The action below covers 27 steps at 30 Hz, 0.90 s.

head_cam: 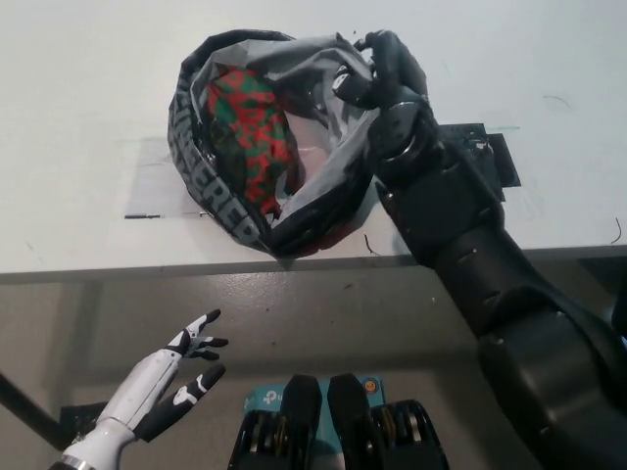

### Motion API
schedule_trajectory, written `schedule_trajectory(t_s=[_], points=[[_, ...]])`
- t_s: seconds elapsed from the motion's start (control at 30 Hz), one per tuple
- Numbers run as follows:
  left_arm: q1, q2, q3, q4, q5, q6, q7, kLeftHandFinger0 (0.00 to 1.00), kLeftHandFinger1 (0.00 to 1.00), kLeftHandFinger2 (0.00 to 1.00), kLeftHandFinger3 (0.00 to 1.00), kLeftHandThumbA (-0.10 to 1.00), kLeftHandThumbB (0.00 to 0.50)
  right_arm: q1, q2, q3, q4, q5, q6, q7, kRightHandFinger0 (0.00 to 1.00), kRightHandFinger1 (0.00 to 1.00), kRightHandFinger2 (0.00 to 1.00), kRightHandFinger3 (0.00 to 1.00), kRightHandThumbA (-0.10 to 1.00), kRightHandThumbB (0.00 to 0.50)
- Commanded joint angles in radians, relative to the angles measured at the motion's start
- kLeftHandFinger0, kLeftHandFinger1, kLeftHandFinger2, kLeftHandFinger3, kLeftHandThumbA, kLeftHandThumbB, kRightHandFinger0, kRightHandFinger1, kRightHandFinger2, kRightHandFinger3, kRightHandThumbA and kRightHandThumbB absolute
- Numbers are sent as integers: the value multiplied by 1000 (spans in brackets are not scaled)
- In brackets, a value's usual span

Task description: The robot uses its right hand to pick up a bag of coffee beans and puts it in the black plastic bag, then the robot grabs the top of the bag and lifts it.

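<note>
I am looking steeply down at a white table (88,117), where the black plastic bag (225,201) is sitting near the front edge with its mouth gaping upward. Inside it, the red and green bag of coffee beans (250,132) is lying with its long axis running from far-left to near-right. My black right hand (377,73) is at the far-right part of the bag's rim, right of the coffee; its fingers are curled tight and pinching the grey inner fold of the plastic there. From that pinch the bag is lying on the table, down and left, so I judge a lift must go straight up. My white left hand (176,377) is resting low at the near left, below the table edge, fingers spread and holding nothing, well away from the bag.
</note>
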Motion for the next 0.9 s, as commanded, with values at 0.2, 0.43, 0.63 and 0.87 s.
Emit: schedule_trajectory(t_s=[0.2,0.43,0.63,0.87], points=[[-22,19,-4,-8,17,-5,-3,855,708,769,1000,1000,170,-170,22,-520,-26,589,118,256,0,23,503,537,292,47],[-29,20,-6,1,17,-4,-3,882,734,778,1000,1000,155,-208,37,-651,-11,682,149,258,0,22,529,613,350,10],[-33,20,-6,-5,23,-3,1,873,720,771,1000,1000,136,-274,55,-729,-8,759,159,231,0,30,503,646,371,7],[-33,21,-8,-6,22,-10,-1,849,718,788,1000,1000,122,-344,81,-747,-43,782,159,195,0,91,578,740,319,4]])
